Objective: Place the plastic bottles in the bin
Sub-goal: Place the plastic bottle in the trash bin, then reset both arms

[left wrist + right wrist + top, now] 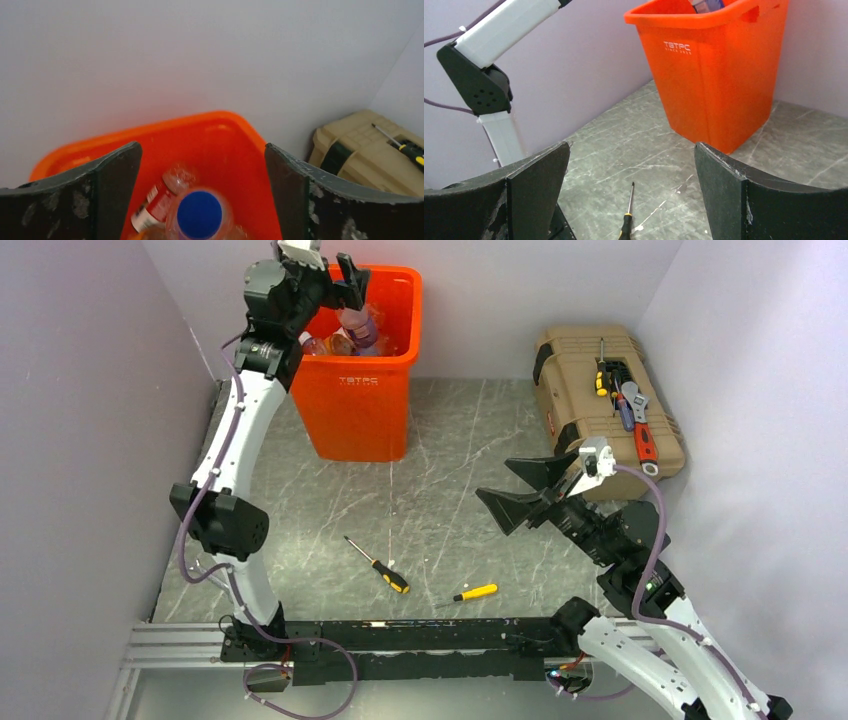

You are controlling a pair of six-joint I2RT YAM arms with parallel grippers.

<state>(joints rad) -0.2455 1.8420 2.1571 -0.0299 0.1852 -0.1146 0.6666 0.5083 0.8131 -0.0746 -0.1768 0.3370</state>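
Top external view: grey veined worktop (450,440), entries listed left to right.
Left gripper (335,288): raised over the mouth of the bin; jaws stand wide apart and grip nothing.
Bin (355,400): upright at the far left-centre of the worktop, close to the back wall, its mouth directly under the left jaws.
Plastic bottles (352,328): heaped inside the bin, reaching near the rim; none shows out on the worktop.
Red-labelled bottle (157,200): in the bin, lying tilted, long axis running lower left to upper right in the left wrist view; which end carries the cap cannot be told.
Blue-capped bottle (200,215): in the bin below and between the left jaws, touching neither; cap toward the wrist camera, long axis near vertical; outline blurred, so whether it has settled cannot be told.
Step in hand: judged to be the drop into the bin. Done well: hold the jaws wide, rise straight up past the rim, then swing away, so no bottle neck is snagged or flicked out.
Black-and-yellow screwdriver (378,565): flat on the worktop, near the front.
Yellow screwdriver (470,592): flat, just right of the first.
Right gripper (497,480): high over the worktop, pointing toward the bin; jaws spread wide, empty.
Toolbox (570,360): far right, hand tools on its lid.
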